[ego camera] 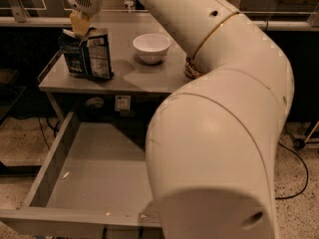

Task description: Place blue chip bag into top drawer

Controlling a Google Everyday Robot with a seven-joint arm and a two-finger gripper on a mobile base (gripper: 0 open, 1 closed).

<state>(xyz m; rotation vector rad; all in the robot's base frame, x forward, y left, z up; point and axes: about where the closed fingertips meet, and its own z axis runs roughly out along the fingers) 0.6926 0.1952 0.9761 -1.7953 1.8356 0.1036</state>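
The blue chip bag [87,55] hangs upright from my gripper [79,28], which is shut on its top edge above the table's front left corner. The bag is dark blue with white panels and seems lifted just off the tabletop. The top drawer [52,156] is pulled open below the table's front edge, a wide shallow grey tray with low walls; my arm hides its right half. My large white arm fills the right and middle of the camera view.
A white bowl [151,47] sits on the grey tabletop [139,76] to the right of the bag. An orange-brown can [192,69] stands behind my arm. A black cable [299,178] lies on the speckled floor at right.
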